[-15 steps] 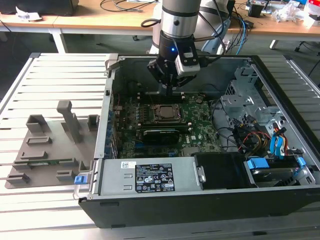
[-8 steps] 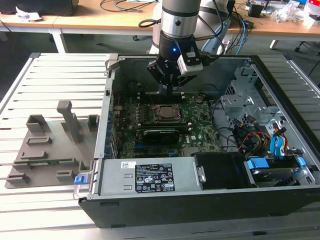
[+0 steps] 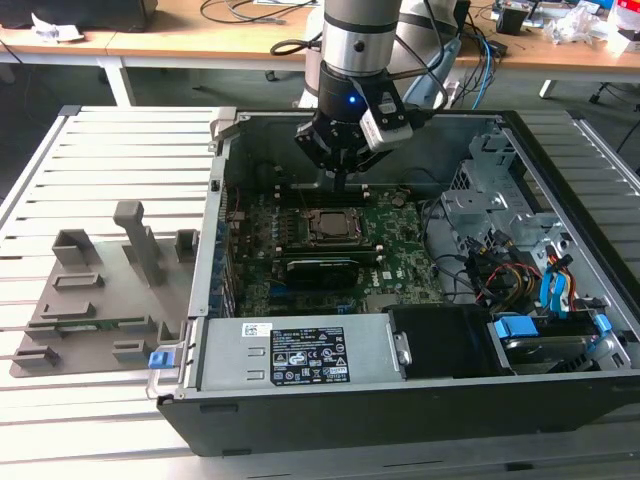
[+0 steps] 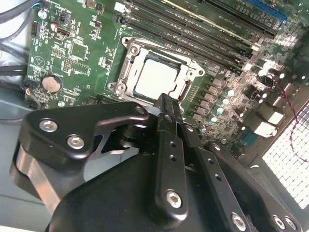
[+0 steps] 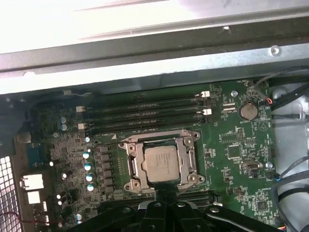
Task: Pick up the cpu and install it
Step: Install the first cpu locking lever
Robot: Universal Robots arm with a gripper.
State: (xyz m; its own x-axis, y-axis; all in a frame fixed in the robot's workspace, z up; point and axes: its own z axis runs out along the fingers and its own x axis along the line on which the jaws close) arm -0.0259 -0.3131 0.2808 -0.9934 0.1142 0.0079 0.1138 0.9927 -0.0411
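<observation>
The cpu (image 3: 328, 225) lies flat in the black motherboard socket, silvery top up, inside the open computer case. Both wrist views show it seated within the metal socket frame (image 4: 157, 77) (image 5: 163, 164). My gripper (image 3: 343, 180) hangs a short way above the board, just beyond the socket on the memory-slot side. Its fingers are shut together with nothing between them, and the fingertips (image 4: 166, 104) (image 5: 166, 195) sit close to the socket's edge, apart from the chip.
The green motherboard (image 3: 400, 235) fills the case floor, with memory slots (image 5: 145, 113) beside the socket. A power supply (image 3: 300, 355) and a drive cage with cables (image 3: 510, 260) crowd the near side and the exterior view's right. A grey fixture plate (image 3: 100, 290) lies outside on the slatted table.
</observation>
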